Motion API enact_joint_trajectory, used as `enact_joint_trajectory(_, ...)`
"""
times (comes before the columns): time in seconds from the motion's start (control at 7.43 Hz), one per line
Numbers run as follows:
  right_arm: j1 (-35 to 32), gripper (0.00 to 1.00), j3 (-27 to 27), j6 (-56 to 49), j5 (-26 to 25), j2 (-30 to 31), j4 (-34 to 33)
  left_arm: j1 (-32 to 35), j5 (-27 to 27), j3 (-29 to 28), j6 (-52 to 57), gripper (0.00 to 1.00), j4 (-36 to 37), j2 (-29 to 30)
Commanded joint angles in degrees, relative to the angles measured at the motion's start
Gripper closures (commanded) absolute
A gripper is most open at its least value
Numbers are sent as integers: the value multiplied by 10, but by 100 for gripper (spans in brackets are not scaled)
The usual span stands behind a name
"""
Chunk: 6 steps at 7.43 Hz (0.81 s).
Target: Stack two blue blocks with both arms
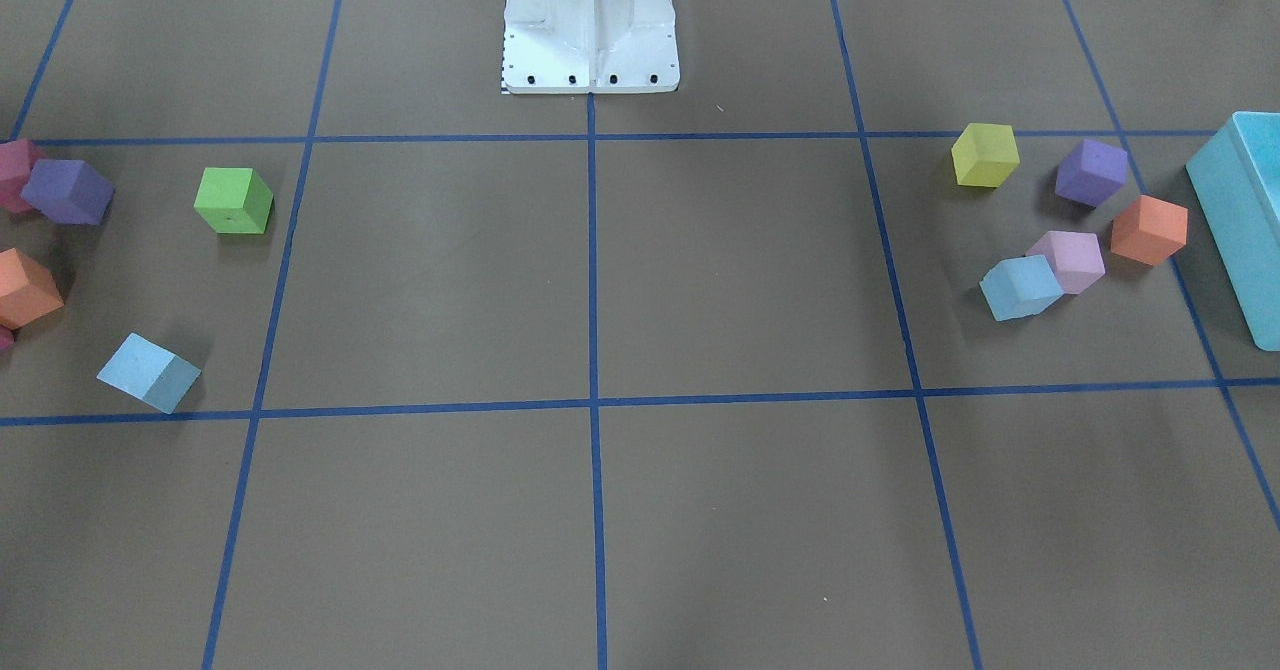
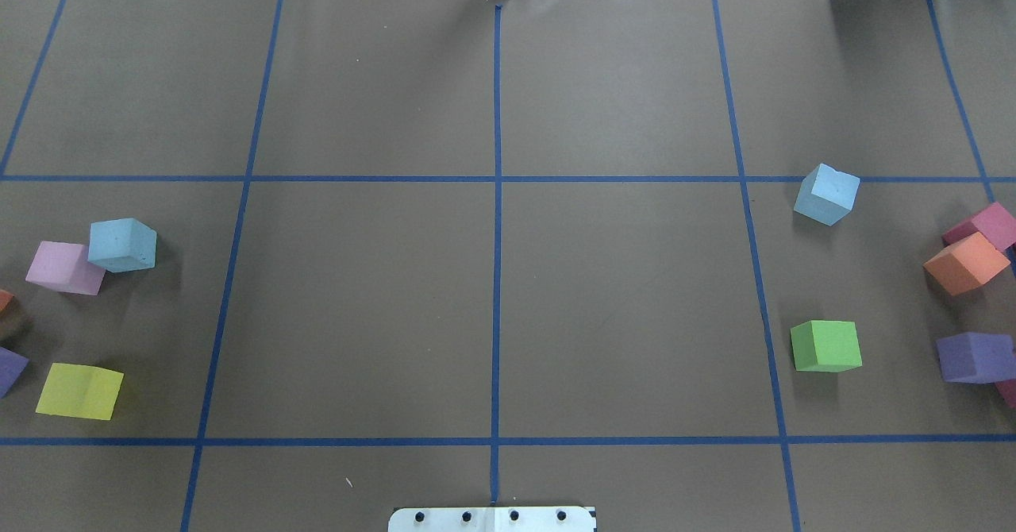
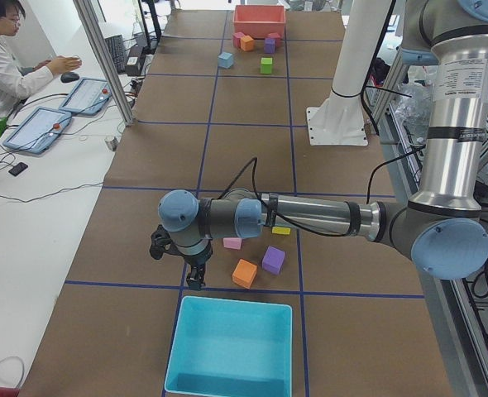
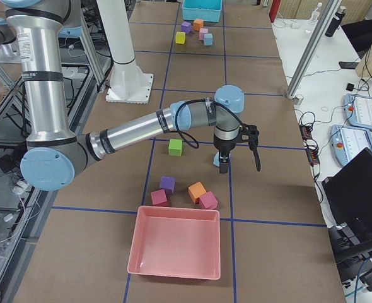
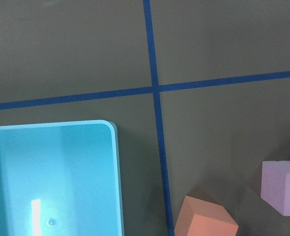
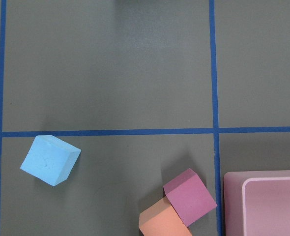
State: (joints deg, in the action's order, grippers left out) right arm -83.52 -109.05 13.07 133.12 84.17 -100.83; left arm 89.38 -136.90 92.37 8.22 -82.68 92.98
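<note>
One pale blue block (image 2: 121, 244) lies on the robot's left side, touching a pink cube (image 2: 65, 267); it also shows in the front view (image 1: 1020, 287). The other blue block (image 2: 826, 194) lies alone on the robot's right side, and shows in the front view (image 1: 148, 372) and the right wrist view (image 6: 50, 160). My left gripper (image 3: 196, 279) shows only in the left side view, hanging well above the table near the cubes and the turquoise box. My right gripper (image 4: 224, 165) shows only in the right side view, high over the table. I cannot tell whether either is open or shut.
A turquoise box (image 1: 1240, 210) stands at the robot's far left and a pink tray (image 4: 176, 249) at its far right. Green (image 2: 825, 346), yellow (image 2: 79, 391), orange (image 2: 964, 264), purple (image 2: 975, 356) and magenta cubes lie around. The white base (image 1: 590, 20) stands at the centre.
</note>
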Motion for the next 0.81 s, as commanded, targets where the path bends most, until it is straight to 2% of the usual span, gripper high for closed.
enact_joint_trajectory(0.0, 74, 0, 1, 8, 4, -64, 6, -5, -2, 21, -28, 1, 0, 26)
enact_joint_trajectory(0.13, 112, 0, 2, 9, -54, -75, 7, -25, -9, 24, -79, 1, -1, 55)
enact_joint_trajectory(0.27, 154, 0, 12, 9, -77, -85, 9, -72, -10, 21, -134, 1, -5, 82)
enact_joint_trajectory(0.67, 179, 0, 66, 11, -80, -122, 9, -175, -5, 34, -325, 0, -25, 106)
